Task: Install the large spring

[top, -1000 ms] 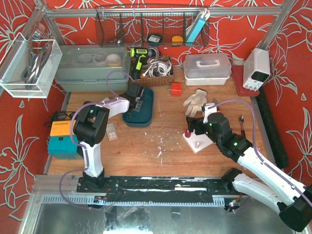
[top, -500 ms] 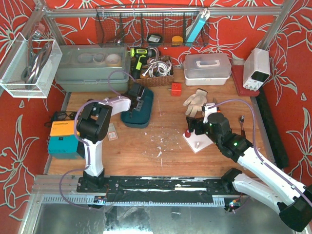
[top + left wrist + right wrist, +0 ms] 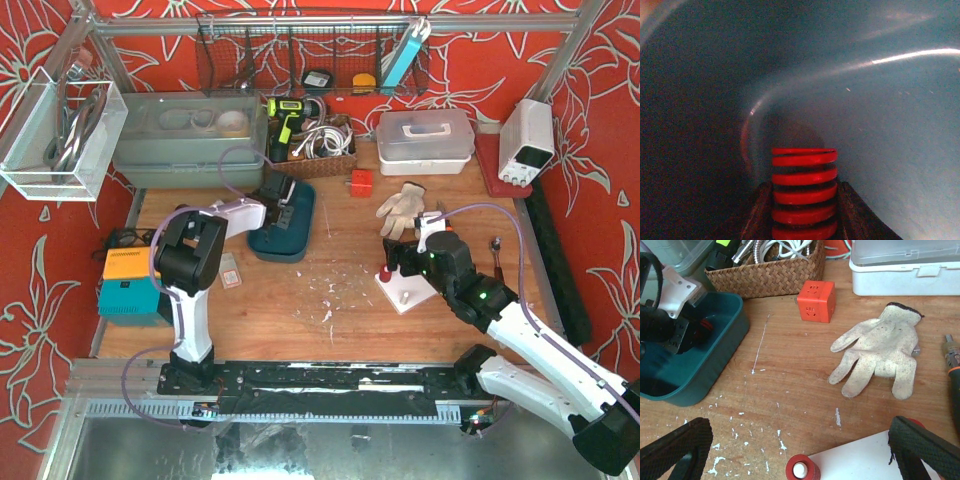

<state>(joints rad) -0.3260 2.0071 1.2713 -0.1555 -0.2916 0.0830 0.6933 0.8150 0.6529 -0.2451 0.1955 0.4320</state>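
Note:
My left gripper (image 3: 283,205) reaches down into the teal tray (image 3: 300,238) and is shut on the large red spring (image 3: 804,182). The spring stands between the two dark fingers (image 3: 758,210), close to the tray's inner wall (image 3: 890,125). The right wrist view shows a bit of the spring's red (image 3: 703,325) at that gripper inside the tray (image 3: 715,357). My right gripper (image 3: 405,268) is open and empty, its fingers (image 3: 677,447) spread over the white base plate (image 3: 865,460). A smaller red spring (image 3: 802,471) sits on a white peg at the plate's corner (image 3: 384,275).
A white work glove (image 3: 880,352) and an orange cube (image 3: 815,300) lie behind the plate. A wicker basket (image 3: 770,270) and a white box (image 3: 905,265) stand at the back. A screwdriver (image 3: 954,375) lies right of the glove. An orange and teal device (image 3: 128,285) sits at the left.
The left arm's links have shifted slightly while its gripper stays in the teal tray. The right arm has not moved.

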